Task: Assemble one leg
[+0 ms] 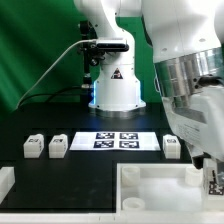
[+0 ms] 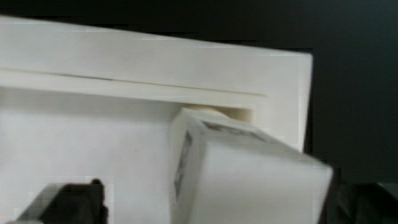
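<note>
In the wrist view a white leg point(image 2: 249, 165) sits between my two dark fingers point(image 2: 71, 203), its far end with a marker tag against a raised edge of the white panel point(image 2: 107, 130). My gripper point(image 2: 222, 208) is open around this leg. In the exterior view the gripper point(image 1: 210, 178) hangs low over the panel's point(image 1: 150, 192) right end, and this leg shows in part below it. Three more legs lie on the black table: two point(image 1: 34, 147) point(image 1: 58, 148) at the exterior view's left and one point(image 1: 172, 147) at its right.
The marker board point(image 1: 115, 140) lies between the loose legs, in front of the robot base point(image 1: 115, 90). A white block point(image 1: 5, 183) sits at the exterior view's lower left edge. A cable runs behind at the left.
</note>
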